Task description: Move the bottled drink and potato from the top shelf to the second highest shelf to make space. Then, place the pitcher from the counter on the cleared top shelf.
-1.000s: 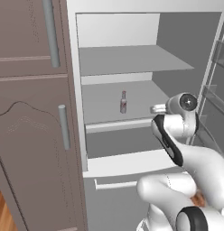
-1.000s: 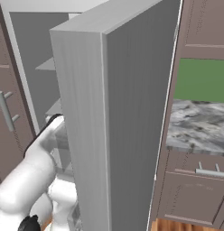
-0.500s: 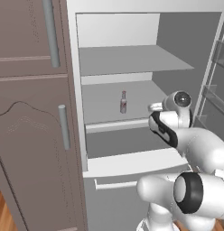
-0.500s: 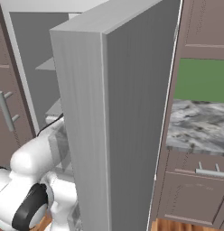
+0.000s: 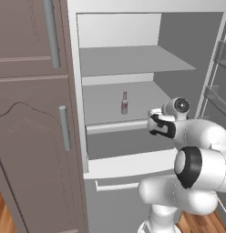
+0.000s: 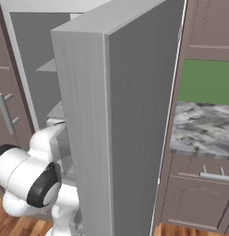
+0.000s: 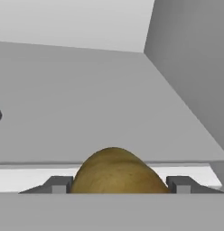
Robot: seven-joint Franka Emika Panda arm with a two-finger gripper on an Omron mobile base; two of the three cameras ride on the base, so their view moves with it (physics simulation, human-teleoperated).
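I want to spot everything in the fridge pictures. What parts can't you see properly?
- Potato, hand view: its lower part is cut off at the bottom, so whether it rests on the shelf is unclear.
- Claw, hand view: only its two tips show beside the potato; touch can't be judged.
- Bottled drink, left base view: label too small to read.
- Fridge inside, right base view: mostly hidden by the open door.

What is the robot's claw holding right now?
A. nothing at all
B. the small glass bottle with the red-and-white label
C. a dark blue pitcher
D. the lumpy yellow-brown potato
D: in the hand view the lumpy yellow-brown potato sits between the gripper fingertips, while the small glass bottle with the red-and-white label stands alone on the grey fridge shelf.
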